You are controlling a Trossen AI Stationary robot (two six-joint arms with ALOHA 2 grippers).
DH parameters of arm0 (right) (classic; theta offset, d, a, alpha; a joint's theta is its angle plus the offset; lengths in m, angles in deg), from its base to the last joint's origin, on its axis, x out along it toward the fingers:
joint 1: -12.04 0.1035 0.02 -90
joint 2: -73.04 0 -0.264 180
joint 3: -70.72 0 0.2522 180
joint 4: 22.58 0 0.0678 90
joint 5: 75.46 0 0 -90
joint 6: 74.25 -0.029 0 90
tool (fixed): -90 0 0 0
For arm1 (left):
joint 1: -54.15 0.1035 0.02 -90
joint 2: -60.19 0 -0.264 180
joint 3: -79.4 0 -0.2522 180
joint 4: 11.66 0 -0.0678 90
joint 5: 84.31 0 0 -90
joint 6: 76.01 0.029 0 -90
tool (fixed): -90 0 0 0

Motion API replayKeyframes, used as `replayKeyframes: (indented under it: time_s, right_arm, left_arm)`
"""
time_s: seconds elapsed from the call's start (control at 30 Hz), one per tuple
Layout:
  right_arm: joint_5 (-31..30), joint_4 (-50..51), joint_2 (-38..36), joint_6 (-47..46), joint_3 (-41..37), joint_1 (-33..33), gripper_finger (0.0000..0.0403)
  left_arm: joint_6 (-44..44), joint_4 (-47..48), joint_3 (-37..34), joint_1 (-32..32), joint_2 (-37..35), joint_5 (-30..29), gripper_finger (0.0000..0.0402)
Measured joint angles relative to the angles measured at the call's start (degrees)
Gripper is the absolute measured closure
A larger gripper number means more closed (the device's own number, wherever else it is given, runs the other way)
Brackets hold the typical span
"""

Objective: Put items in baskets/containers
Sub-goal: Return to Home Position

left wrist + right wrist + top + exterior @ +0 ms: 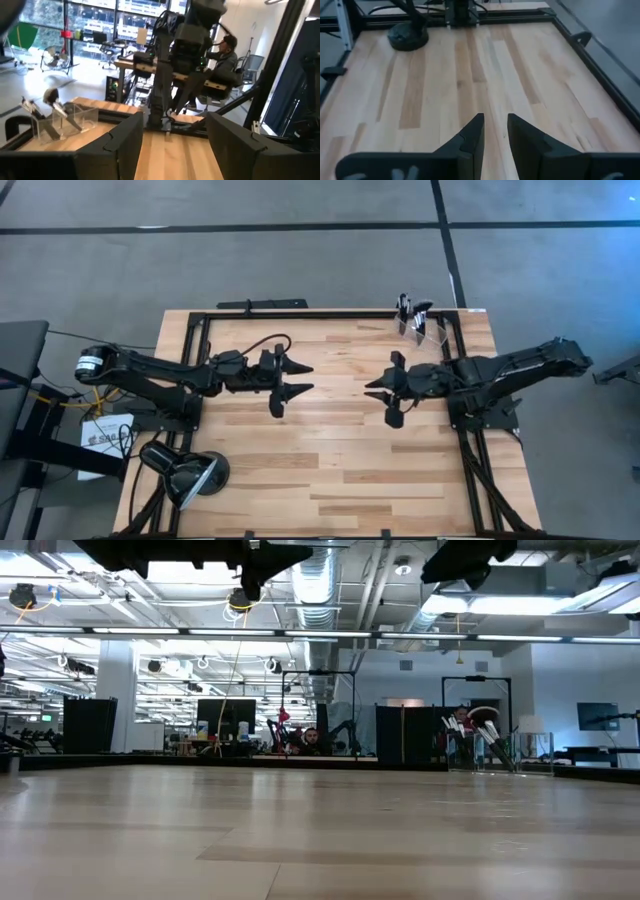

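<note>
- High view: the left gripper [308, 377], fingers wide, and the right gripper [370, 387], fingers nearly together, hover empty over the table [330, 470]. The brushes [405, 304] stand in the clear holder [422, 328] at its far right corner, seemingly all stowed.
- Low view: brush heads point up, propped by the walls.
- Left wrist view: nothing sits between the wide fingers.
- Right wrist view: bare wood shows through the narrow gap; no writing is legible.

Left pincer [303, 378] points to 3 o'clock, fingers wide apart. Right pincer [374, 389] points to 9 o'clock, fingers just apart.
</note>
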Motion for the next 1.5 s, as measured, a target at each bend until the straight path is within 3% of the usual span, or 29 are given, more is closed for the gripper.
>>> replayKeyframes:
  time_s: [0.2, 0.33, 0.43, 0.57, 0.67, 1.17, 1.5]
  right_arm:
    - [-2.62, -1.56, 3.55, 0.5, 0.0, 0.01, 0.0326]
    - [-2.74, -1.39, 5.76, 0.46, 0.0, 0.01, 0.0326]
    - [-4.37, -1.27, 6.08, -0.33, 0.0, 0.01, 0.0326]
    - [-7.2, -1.26, 4.39, -1.53, -1.01, 0.76, 0.0333]
    - [-7.0, -4.49, 0.34, -2.6, -5.54, 1.78, 0.0341]
    - [-9.81, -13.41, -29.15, -6.71, -30.39, 7.07, 0.0394]
    - [-9.85, -11.18, -47.31, -5.67, -39.43, 9.04, 0.0402]
  left_arm:
    - [-2.48, 0.16, -0.23, -0.91, 0.64, -0.05, 0.0191]
    - [-2.53, 0.01, -1.39, -1.97, 0.38, -0.17, 0.0216]
    - [-2.93, 0.05, -2.09, -1.86, -0.41, -0.56, 0.0265]
    - [-3.36, -0.06, -3.11, -2.06, -2.67, 1.22, 0.0361]
    - [-3.29, -0.17, -4.71, -2.96, -5.62, 1.87, 0.0392]
    - [-2.51, -4.76, -21.7, -6.67, -18.49, -2.74, 0.0397]
    - [-0.97, -9.9, -32.89, -5.1, -30.4, -3.08, 0.0397]
